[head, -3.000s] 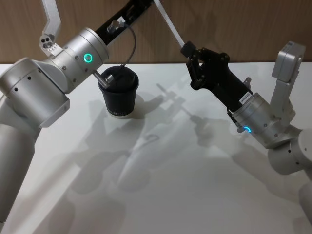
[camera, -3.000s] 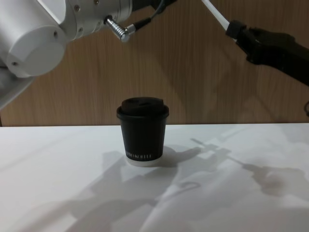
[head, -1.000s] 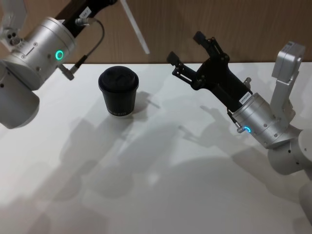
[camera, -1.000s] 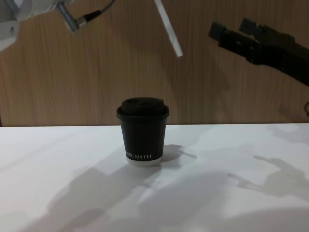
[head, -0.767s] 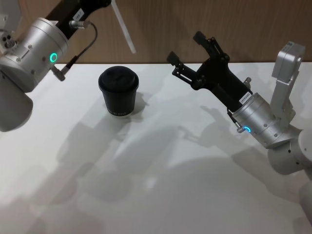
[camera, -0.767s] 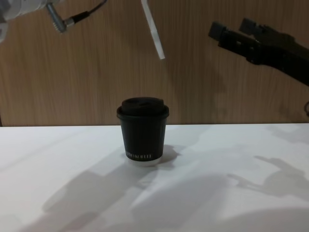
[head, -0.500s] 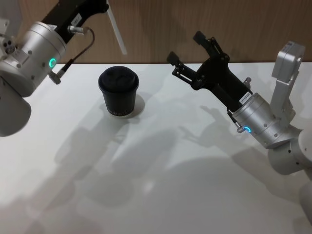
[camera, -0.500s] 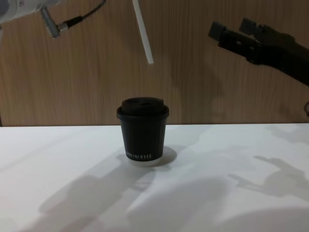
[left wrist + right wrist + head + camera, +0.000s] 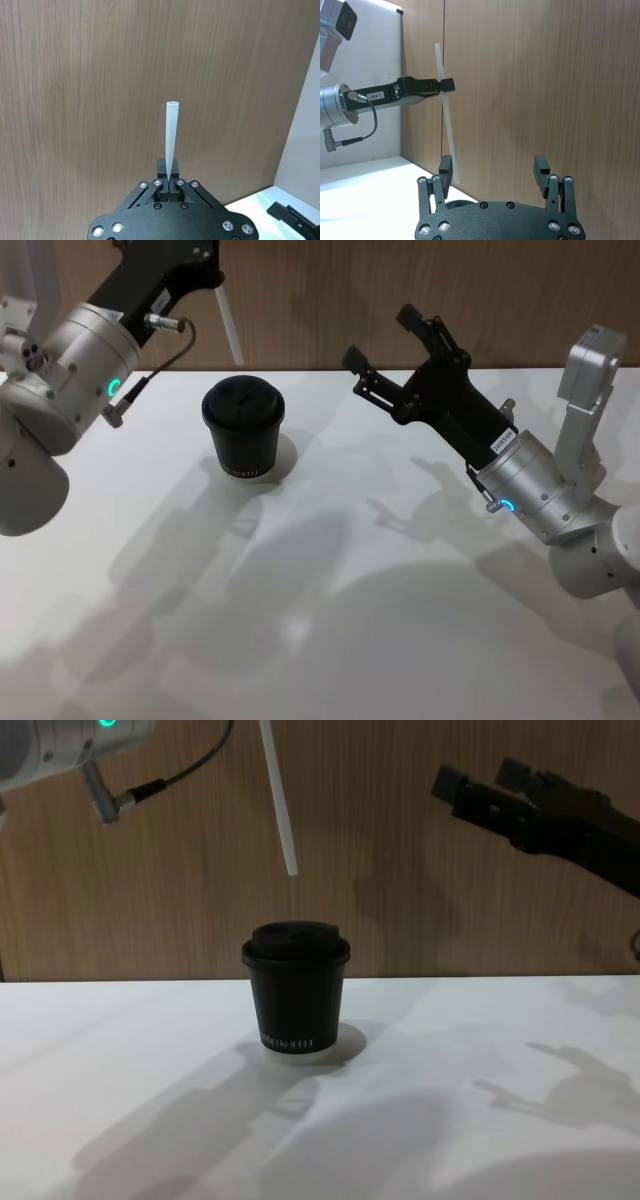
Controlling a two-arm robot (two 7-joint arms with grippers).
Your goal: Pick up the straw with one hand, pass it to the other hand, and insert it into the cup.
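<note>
Holding the straw (image 9: 230, 323) tight, the left gripper (image 9: 205, 280) hangs it above the cup (image 9: 243, 429).
The straw's low tip floats just over the black lid (not touching it), and off to the right the right gripper (image 9: 385, 340) waits with fingers spread wide, holding nothing.

Table (image 9: 330, 640): white, smooth top, crossed by soft grey shadows.
Wall (image 9: 400, 900): wood-grain panelling, brown, standing along the table's far edge.
White panel (image 9: 375, 85): pale surface beside the wood panelling, seen in the right wrist view.
</note>
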